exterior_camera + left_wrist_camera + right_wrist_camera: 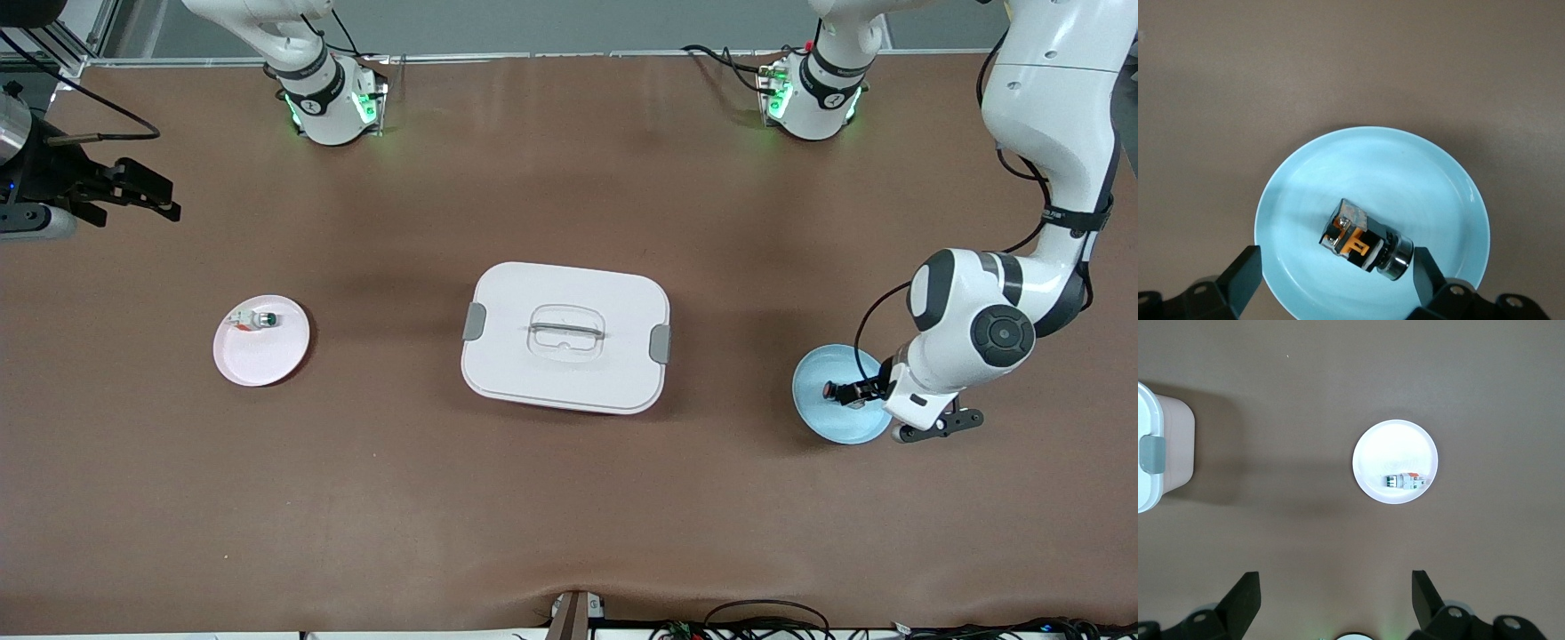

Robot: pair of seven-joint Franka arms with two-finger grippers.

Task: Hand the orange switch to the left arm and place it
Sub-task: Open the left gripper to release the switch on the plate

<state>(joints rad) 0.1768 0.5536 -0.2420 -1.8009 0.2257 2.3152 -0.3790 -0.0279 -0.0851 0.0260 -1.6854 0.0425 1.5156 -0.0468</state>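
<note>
Both fingers wide; box [565,338] between pink plate [262,340] and orange switch [1365,240]

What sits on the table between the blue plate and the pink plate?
The box lies between the blue plate and the pink plate, with bare table either side of it; the front view shows this.

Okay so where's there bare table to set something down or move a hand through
Bare table lies between the white box and the pink plate, and along the camera edge. Between the box and the blue plate is narrower. That plate is crowded: the open left gripper straddles the orange switch. The open right gripper waits high.
</note>
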